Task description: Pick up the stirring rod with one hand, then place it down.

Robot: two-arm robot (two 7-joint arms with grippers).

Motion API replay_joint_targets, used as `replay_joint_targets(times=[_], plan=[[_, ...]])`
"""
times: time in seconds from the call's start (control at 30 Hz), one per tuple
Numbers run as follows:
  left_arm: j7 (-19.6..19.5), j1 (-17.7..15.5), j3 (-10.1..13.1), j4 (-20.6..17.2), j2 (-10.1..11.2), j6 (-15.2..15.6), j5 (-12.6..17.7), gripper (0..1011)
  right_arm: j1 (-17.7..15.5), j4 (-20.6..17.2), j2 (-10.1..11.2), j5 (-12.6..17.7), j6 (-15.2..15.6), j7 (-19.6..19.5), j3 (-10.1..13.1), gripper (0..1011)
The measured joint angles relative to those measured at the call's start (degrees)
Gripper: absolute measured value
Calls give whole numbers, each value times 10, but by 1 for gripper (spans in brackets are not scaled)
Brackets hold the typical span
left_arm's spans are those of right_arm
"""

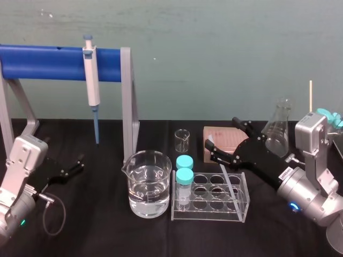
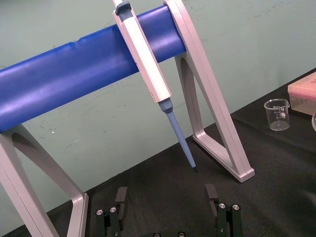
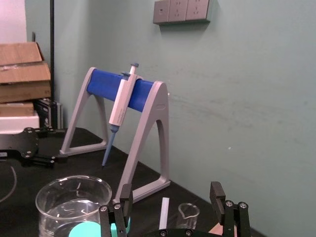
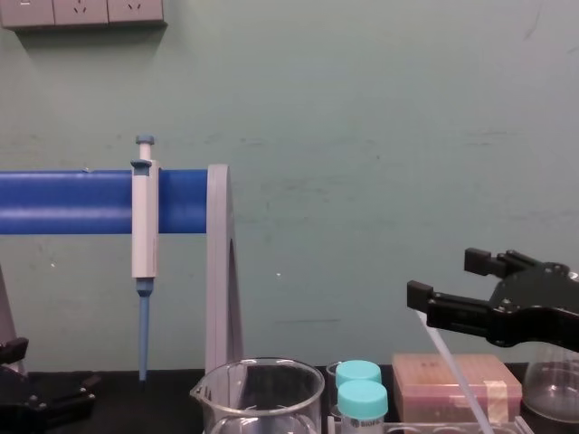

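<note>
- I am watching the right end effector (image 1: 222, 136) hovering at about 1 o'clock from the clear tube rack (image 1: 210, 217), with its jaws standing wide open and gripping nothing.
- The stirring rod (image 1: 229, 184) is sitting in the rack and leaning, with its foot toward the rack's right end and its top tilting up toward 11 o'clock.
- From the right wrist camera, the rod's top end (image 3: 163, 213) is showing in the gap between the two fingers (image 3: 124, 196).
- From the chest camera, the rod (image 4: 457, 375) is rising to just under the nearer finger. I cannot tell whether they are touching.
- The left end effector (image 1: 75, 163) is resting low at 9 o'clock from the large beaker (image 1: 149, 184), with its jaws standing apart and nothing between them.
- The beaker is standing at the rack's 9 o'clock, just beside two teal-capped tubes (image 1: 184, 176) in the rack's left end.
- A pink box (image 1: 217, 132) is lying on the black tabletop (image 1: 107, 230) at the rack's 12 o'clock, under the right end effector.
- The blue-and-white pipette (image 1: 92, 80) is hanging from the blue stand (image 1: 48, 61) at 11 o'clock from the beaker.
</note>
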Motion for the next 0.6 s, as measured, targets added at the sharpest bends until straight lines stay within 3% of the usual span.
replay_joint_targets(times=[0.6], plan=[[0, 0, 0, 0, 0, 0, 0, 1000, 18, 40, -30, 90, 94, 73, 22, 1003]])
